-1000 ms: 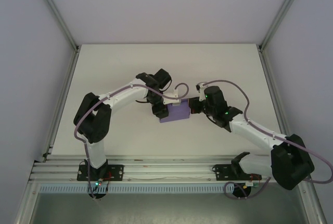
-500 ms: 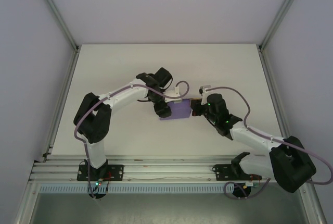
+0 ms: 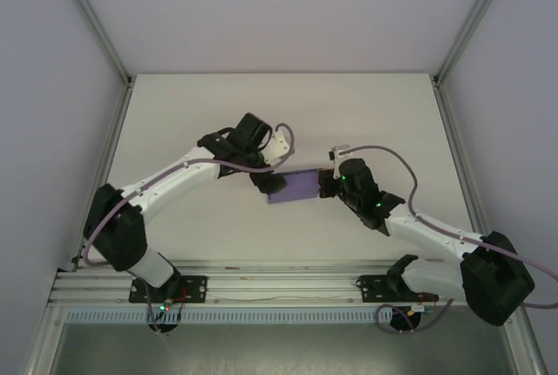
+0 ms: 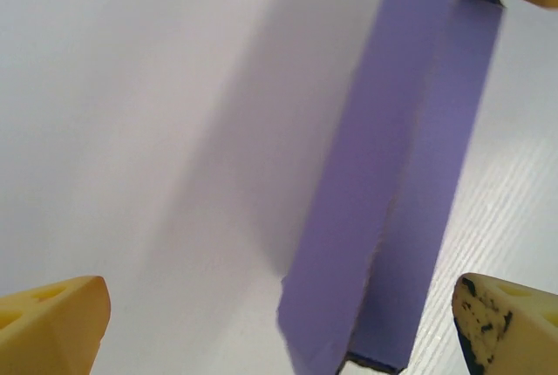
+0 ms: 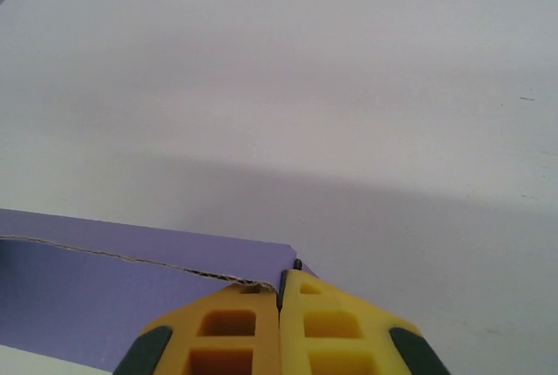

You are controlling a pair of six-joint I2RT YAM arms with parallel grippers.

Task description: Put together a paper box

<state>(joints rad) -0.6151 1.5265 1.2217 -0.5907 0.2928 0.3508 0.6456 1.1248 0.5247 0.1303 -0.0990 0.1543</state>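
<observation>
While the right gripper (image 5: 281,286) had its yellow fingers (image 5: 228,327) pressed together on the right-hand corner of the paper box (image 3: 296,187), the left gripper (image 4: 279,327) stood with its own fingertips wide apart at the box's left end. The wrist view could not confirm that they touched anything. The box lay near the middle of the white table (image 3: 192,105), a little right of centre, between the two wrists. It looked like a lavender tray, a side wall standing up from its base with a cut edge running along the top face. In the left wrist view it sat at a slant, closer to one fingertip than the other, with bare table on its open side.

My judgement was that the fold was partly made and the ends not yet closed, though the flaps themselves could not be made out. The hold was the weak point. A pinch on one thin corner gives little resistance to turning, so any sideways push from the left arm could swing the card about that corner or pull it free. If the left gripper closed across the tray off-centre, it might flatten it or put a crease where no score line runs. Pressing down against the table could also spring the side wall open, since nothing visible locked it.
</observation>
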